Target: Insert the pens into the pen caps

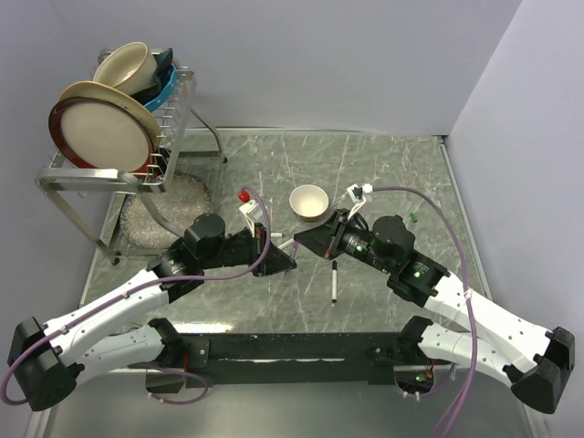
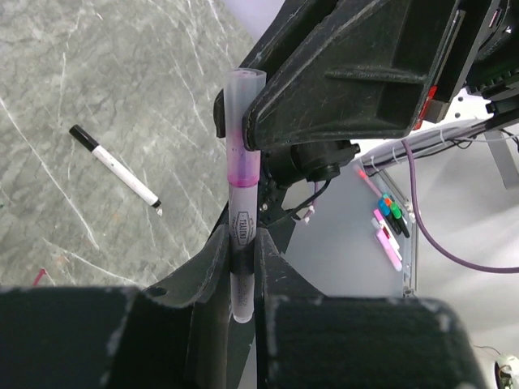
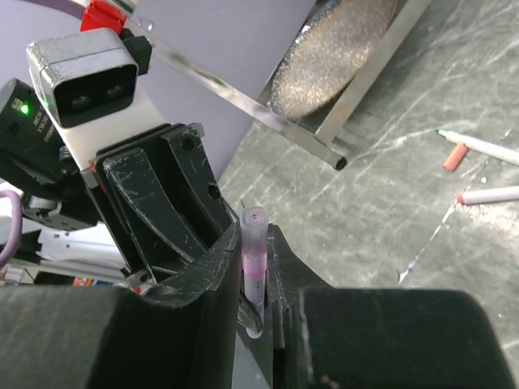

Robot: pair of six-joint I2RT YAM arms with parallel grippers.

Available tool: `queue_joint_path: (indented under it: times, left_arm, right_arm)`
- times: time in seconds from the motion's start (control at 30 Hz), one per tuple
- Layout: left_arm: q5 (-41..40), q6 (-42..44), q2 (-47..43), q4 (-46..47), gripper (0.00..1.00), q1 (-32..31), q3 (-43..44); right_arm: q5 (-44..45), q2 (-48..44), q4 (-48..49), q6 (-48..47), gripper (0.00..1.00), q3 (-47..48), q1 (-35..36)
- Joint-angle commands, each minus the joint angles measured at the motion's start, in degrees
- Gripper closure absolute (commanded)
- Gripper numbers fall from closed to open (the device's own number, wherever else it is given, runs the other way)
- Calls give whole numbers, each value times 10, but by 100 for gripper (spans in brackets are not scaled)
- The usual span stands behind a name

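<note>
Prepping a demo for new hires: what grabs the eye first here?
The left gripper and right gripper meet mid-table, both clamped on one white marker pen with a pink translucent end. A black-ended pen lies flat toward the near edge; a dish rack of plates stands far left.

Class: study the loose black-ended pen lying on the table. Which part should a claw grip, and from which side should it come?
Probably mid-barrel, from straight above: the black-ended pen lies flat on the table, apart from other things, and a grip on its slim white middle leaves both ends free.
</note>
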Motion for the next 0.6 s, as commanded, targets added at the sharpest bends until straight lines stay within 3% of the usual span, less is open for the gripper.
queue_joint_path:
  times: [0.0,0.57]
  left_arm:
    - [-26,2,-10,32,99,4,7]
    - [-117,26,25,15,99,7,63]
  right_arm:
    - [8,-20,-37,-26,100,-8,14]
    - [34,-35,5,63,100,-94,117]
